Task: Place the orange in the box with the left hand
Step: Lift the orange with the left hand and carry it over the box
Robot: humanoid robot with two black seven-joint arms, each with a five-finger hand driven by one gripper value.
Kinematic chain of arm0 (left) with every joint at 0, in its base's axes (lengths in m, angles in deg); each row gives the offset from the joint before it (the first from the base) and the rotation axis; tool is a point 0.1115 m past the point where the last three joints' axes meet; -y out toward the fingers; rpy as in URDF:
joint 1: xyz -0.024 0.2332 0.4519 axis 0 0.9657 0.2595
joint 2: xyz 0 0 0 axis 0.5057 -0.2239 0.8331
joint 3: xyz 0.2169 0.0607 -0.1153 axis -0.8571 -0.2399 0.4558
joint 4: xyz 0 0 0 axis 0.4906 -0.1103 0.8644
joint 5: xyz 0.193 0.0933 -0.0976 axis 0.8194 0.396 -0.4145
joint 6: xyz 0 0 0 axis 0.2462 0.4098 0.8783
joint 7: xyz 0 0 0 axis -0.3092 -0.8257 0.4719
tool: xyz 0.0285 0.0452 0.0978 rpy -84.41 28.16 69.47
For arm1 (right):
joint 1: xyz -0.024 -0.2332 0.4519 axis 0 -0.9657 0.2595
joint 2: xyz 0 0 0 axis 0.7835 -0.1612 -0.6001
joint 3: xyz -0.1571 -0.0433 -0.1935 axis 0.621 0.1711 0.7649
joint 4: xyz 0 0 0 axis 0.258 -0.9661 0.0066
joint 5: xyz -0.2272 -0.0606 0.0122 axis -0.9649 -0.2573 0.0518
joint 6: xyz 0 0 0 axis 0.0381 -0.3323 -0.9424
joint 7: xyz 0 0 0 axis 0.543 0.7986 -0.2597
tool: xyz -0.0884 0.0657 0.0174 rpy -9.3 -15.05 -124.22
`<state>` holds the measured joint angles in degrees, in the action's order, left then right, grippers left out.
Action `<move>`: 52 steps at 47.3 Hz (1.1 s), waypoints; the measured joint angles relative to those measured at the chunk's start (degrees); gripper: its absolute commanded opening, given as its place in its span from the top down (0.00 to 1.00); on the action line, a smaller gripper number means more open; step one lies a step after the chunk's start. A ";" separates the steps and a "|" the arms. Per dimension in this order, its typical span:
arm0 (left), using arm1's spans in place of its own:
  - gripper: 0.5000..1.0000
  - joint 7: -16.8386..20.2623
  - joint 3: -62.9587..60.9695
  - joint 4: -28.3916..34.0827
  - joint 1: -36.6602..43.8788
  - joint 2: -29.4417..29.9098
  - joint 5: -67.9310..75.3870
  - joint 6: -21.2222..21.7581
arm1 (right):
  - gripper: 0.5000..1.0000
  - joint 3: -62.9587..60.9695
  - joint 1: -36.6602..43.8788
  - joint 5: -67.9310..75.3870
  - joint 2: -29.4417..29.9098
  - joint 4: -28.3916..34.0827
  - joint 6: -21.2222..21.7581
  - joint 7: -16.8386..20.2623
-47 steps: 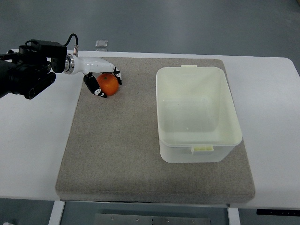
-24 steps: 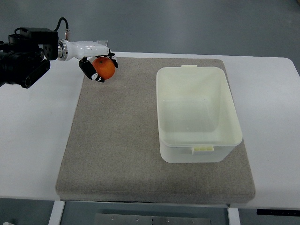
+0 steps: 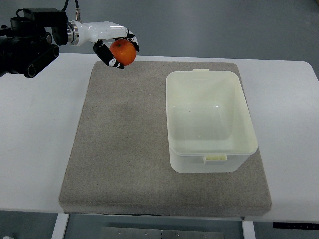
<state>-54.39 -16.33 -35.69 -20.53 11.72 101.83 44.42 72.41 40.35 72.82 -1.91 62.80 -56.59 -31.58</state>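
My left hand point(image 3: 117, 48) comes in from the upper left and is shut on an orange point(image 3: 123, 52). It holds the orange in the air above the far left corner of the grey mat point(image 3: 124, 149). The box point(image 3: 209, 119) is a pale, open, empty plastic tub standing on the right half of the mat, well to the right of the hand. The right arm is out of view.
The mat lies on a white table point(image 3: 35, 139). The black arm body point(image 3: 27, 42) fills the upper left corner.
My left hand has lifted the orange off the mat and carried it up and to the right, toward the box.
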 measured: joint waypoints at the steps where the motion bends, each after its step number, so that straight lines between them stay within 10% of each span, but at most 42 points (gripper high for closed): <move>1: 1.00 -0.01 0.35 -0.43 -0.02 0.16 0.00 0.32 | 0.15 0.01 -0.01 0.00 0.00 0.00 0.00 0.00; 52: 1.00 -0.01 7.01 -42.80 -8.61 6.05 2.66 1.84 | 0.15 0.00 0.01 -0.01 0.00 0.00 0.00 0.00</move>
<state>-54.40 -9.32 -78.49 -29.14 17.77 104.49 46.27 72.40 40.35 72.81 -1.91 62.80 -56.59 -31.58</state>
